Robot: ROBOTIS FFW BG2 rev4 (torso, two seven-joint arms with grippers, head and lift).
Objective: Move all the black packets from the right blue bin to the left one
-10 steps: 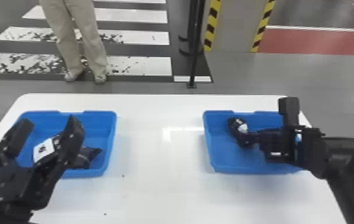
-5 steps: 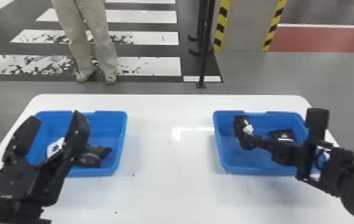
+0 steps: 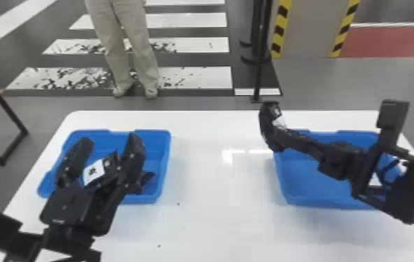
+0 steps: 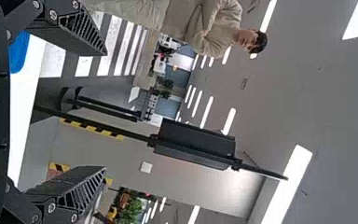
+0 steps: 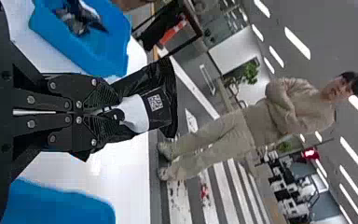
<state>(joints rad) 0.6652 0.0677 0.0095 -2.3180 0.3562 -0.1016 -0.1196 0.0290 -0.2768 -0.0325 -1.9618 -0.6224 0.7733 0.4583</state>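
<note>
Left blue bin [image 3: 166, 156] on the white counter [image 3: 223, 216]: black packets inside, one with a white label [image 3: 93, 173]. Left tool [image 3: 110, 139] above it, fingers set wide. Right tool [image 3: 286, 137] narrow, gripping a black packet with a white patch [image 3: 267, 122], raised by the far left corner of the right blue bin [image 3: 321, 205]. Left tool partly covers the left bin's packets; count uncertain. Right arm [image 3: 405, 188] blocks part of the right bin; contents there cannot be made out.
</note>
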